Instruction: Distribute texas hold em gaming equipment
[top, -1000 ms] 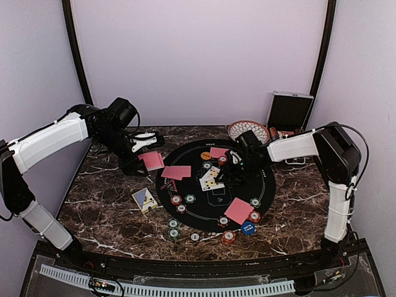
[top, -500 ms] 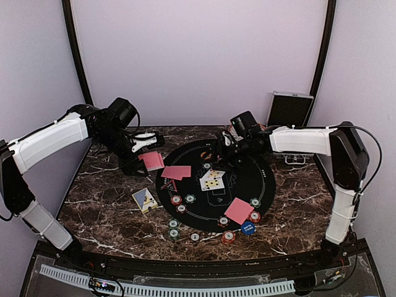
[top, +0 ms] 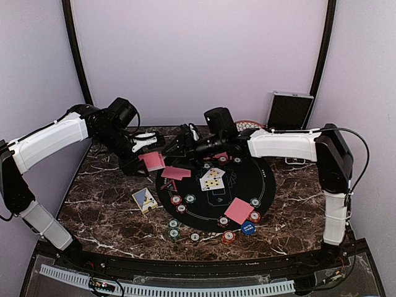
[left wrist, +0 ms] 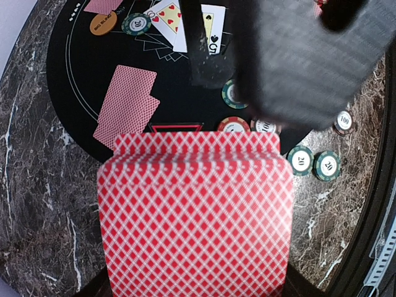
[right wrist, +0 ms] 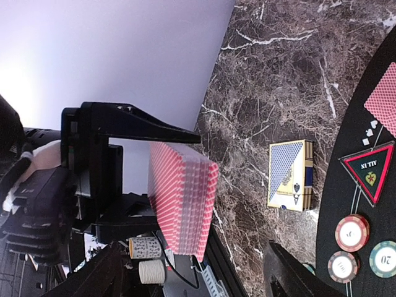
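Left gripper pinches the deck of red-backed cards, raised over the far-left part of the tabletop. Right gripper hangs just beside it, jaws apparently spread, though only their stubs show in its own view. Step in hand looks like lifting one off the top: come in square to the deck's free edge, close on a single card only, draw away level.

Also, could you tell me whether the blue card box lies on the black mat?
No, the blue card box lies on the marble beside the mat.
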Available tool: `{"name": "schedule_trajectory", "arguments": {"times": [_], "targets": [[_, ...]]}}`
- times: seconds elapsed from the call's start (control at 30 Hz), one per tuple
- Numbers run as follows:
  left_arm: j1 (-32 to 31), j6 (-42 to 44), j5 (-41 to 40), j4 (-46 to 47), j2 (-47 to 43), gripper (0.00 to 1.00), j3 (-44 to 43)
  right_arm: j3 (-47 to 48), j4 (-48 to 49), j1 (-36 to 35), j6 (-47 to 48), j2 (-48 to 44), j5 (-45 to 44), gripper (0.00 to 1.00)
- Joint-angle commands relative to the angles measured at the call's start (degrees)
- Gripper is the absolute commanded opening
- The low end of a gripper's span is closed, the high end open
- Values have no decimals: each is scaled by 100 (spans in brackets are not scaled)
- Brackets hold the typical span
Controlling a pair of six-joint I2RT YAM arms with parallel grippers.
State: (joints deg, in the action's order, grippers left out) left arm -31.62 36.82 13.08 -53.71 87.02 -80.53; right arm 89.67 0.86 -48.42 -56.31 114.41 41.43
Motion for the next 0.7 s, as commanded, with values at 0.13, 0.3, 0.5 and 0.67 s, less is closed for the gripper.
{"name": "schedule_trajectory", "arguments": {"times": [0.13,0.3,0.5,0.67], "targets": [[24,-17,197,-117,-212,0,-131,443,579,-216,-489,512,115,77],[24,-10,232,-114,-221,0,-121,542,942,-291,-795,790,228,77],[25,-10,239,-113,-213,0,-112,763,1276,-406,-1090,1110,367,77],[26,-3,242,-114,-186,0,-129,1019,1171,-440,-1137,1441,422,77]]}}
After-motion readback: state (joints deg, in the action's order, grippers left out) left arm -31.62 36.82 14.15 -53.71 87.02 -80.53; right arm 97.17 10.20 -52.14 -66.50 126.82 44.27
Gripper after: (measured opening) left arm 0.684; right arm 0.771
